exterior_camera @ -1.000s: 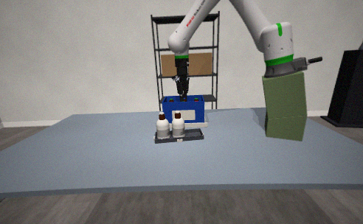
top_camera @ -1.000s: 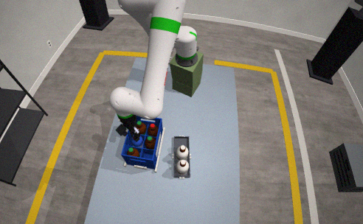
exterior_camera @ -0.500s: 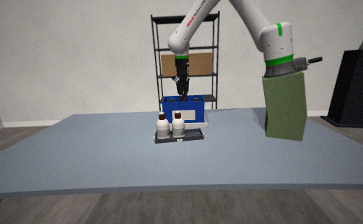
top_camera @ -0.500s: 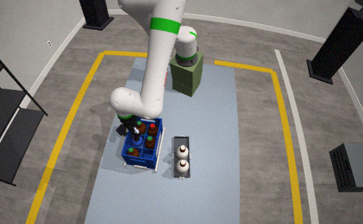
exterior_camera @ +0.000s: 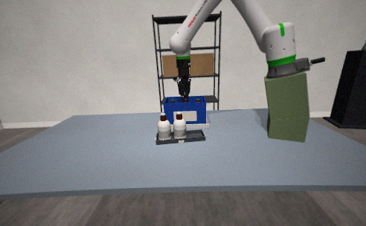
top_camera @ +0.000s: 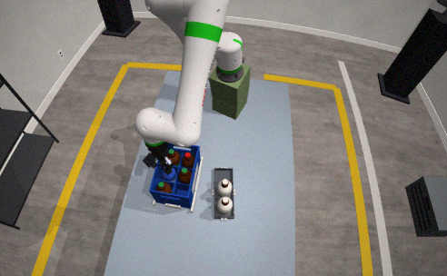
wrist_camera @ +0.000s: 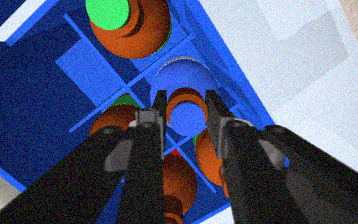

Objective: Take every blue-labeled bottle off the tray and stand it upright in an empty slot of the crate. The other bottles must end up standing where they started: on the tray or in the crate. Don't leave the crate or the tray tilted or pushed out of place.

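My gripper [top_camera: 165,164] [exterior_camera: 184,97] [wrist_camera: 185,104] is shut on the neck of a blue-labeled bottle [top_camera: 169,175] [wrist_camera: 187,119] with a blue cap. It holds the bottle upright, low in a middle slot on the left side of the blue crate [top_camera: 173,198] [exterior_camera: 201,111] [wrist_camera: 25,105]. All but one of the other slots hold brown bottles with green caps [top_camera: 183,172] [wrist_camera: 121,21] and one with a red cap [top_camera: 188,158]. The grey tray [top_camera: 223,172] [exterior_camera: 195,138] to the crate's right holds two white bottles [top_camera: 224,205] [exterior_camera: 164,128].
The arm's green pedestal block [top_camera: 229,95] [exterior_camera: 286,108] stands at the back of the table. A black shelf rack [top_camera: 1,150] [exterior_camera: 187,56] stands beyond the crate side of the table. Black pillars [top_camera: 416,54] stand on the floor.
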You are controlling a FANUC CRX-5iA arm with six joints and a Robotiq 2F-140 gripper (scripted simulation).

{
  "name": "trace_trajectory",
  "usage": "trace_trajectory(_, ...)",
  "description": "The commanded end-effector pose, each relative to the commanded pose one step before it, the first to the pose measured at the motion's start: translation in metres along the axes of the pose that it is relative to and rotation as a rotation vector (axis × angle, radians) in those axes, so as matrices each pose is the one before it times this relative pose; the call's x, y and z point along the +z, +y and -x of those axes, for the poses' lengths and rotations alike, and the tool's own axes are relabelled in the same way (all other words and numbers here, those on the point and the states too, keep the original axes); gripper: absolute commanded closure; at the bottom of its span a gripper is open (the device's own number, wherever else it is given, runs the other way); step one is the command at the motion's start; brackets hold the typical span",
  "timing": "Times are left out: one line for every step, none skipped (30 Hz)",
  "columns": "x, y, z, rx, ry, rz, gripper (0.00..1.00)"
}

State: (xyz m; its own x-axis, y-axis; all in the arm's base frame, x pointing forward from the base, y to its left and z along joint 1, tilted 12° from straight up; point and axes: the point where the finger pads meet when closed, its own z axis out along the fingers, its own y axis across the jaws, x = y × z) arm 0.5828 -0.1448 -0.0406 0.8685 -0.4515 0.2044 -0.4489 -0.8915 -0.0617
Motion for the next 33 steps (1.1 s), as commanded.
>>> trace_trajectory(-0.001, -0.00024, -0.00102, -0.00024, 0.00213, -0.0005, 0.9)
trace_trajectory(0.0, 0.0, 0.0, 0.0, 0.0, 0.0, 0.9)
trace_trajectory(0.0, 0.0, 0.0, 0.0, 0.0, 0.0, 0.9)
trace_trajectory(0.0, 0.0, 0.0, 0.0, 0.0, 0.0, 0.9)
trace_trajectory(0.0, 0.0, 0.0, 0.0, 0.0, 0.0, 0.9)
trace_trajectory(0.0, 0.0, 0.0, 0.0, 0.0, 0.0, 0.9)
trace_trajectory(0.0, 0.0, 0.0, 0.0, 0.0, 0.0, 0.9)
trace_trajectory(0.0, 0.0, 0.0, 0.0, 0.0, 0.0, 0.9)
trace_trajectory(0.0, 0.0, 0.0, 0.0, 0.0, 0.0, 0.9)
trace_trajectory(0.0, 0.0, 0.0, 0.0, 0.0, 0.0, 0.9)
trace_trajectory(0.0, 0.0, 0.0, 0.0, 0.0, 0.0, 0.9)
trace_trajectory(0.0, 0.0, 0.0, 0.0, 0.0, 0.0, 0.9)
trace_trajectory(0.0, 0.0, 0.0, 0.0, 0.0, 0.0, 0.9)
trace_trajectory(0.0, 0.0, 0.0, 0.0, 0.0, 0.0, 0.9)
trace_trajectory(0.0, 0.0, 0.0, 0.0, 0.0, 0.0, 0.9)
trace_trajectory(0.0, 0.0, 0.0, 0.0, 0.0, 0.0, 0.9)
trace_trajectory(0.0, 0.0, 0.0, 0.0, 0.0, 0.0, 0.9)
trace_trajectory(0.0, 0.0, 0.0, 0.0, 0.0, 0.0, 0.9)
trace_trajectory(0.0, 0.0, 0.0, 0.0, 0.0, 0.0, 0.9)
trace_trajectory(0.0, 0.0, 0.0, 0.0, 0.0, 0.0, 0.9)
trace_trajectory(0.0, 0.0, 0.0, 0.0, 0.0, 0.0, 0.9)
trace_trajectory(0.0, 0.0, 0.0, 0.0, 0.0, 0.0, 0.9)
trace_trajectory(0.0, 0.0, 0.0, 0.0, 0.0, 0.0, 0.9)
trace_trajectory(0.0, 0.0, 0.0, 0.0, 0.0, 0.0, 0.9)
trace_trajectory(0.0, 0.0, 0.0, 0.0, 0.0, 0.0, 0.56)
trace_trajectory(0.0, 0.0, 0.0, 0.0, 0.0, 0.0, 0.56)
trace_trajectory(0.0, 0.0, 0.0, 0.0, 0.0, 0.0, 0.56)
trace_trajectory(0.0, 0.0, 0.0, 0.0, 0.0, 0.0, 0.56)
trace_trajectory(0.0, 0.0, 0.0, 0.0, 0.0, 0.0, 0.56)
trace_trajectory(0.0, 0.0, 0.0, 0.0, 0.0, 0.0, 0.56)
trace_trajectory(0.0, 0.0, 0.0, 0.0, 0.0, 0.0, 0.56)
trace_trajectory(0.0, 0.0, 0.0, 0.0, 0.0, 0.0, 0.56)
trace_trajectory(0.0, 0.0, 0.0, 0.0, 0.0, 0.0, 0.56)
